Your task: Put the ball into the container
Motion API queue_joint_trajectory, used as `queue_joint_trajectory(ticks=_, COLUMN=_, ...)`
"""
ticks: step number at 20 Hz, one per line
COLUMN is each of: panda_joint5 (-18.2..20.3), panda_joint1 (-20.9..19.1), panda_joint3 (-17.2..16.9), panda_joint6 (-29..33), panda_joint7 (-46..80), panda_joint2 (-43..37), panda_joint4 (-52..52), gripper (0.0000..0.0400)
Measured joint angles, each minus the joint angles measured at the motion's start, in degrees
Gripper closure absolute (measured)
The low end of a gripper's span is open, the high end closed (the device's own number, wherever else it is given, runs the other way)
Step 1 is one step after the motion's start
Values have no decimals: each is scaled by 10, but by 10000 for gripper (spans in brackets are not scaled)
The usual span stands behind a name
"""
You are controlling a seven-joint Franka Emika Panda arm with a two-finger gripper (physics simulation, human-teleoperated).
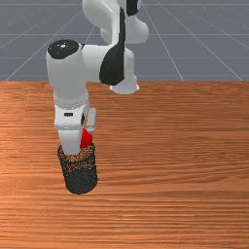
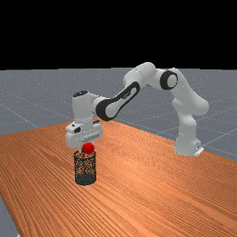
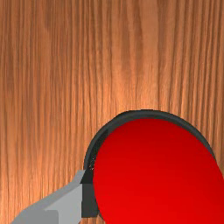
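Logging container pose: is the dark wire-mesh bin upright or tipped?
Upright: the container stands on its base on the orange-brown wooden table, rim up.

Red ball (image 2: 88,148), smooth and round, right up at the mouth of the container (image 2: 85,178), mostly above the rim! And that dark mesh container stands upright, well in from the table's far edge in the front view.

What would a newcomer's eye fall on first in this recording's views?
First, the bright red ball, at the mouth of the dark mesh container; in the wrist view it looms large against the container's dark rim. Next, the big white arm, arching in the far view from its base on the right to its end above the container on the left, over the orange-brown table.
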Motion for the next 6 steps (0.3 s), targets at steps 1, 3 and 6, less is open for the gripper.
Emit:
queue_joint_trajectory(ticks=1, panda_joint5=0, panda_joint1=0, panda_joint3=0, panda_joint6=11, panda_joint7=0, panda_joint2=3, panda_joint4=-6, gripper=123)
queue_joint_trajectory(ticks=3, panda_joint5=2, panda_joint1=0, panda_joint3=1, panda_joint6=36, panda_joint7=0, panda_joint2=3, panda_joint4=-25, gripper=123)
queue_joint_trajectory(ticks=6, panda_joint5=2, panda_joint1=0, panda_joint3=1, panda_joint6=48, panda_joint7=0, panda_joint2=5, panda_joint4=-27, gripper=34)
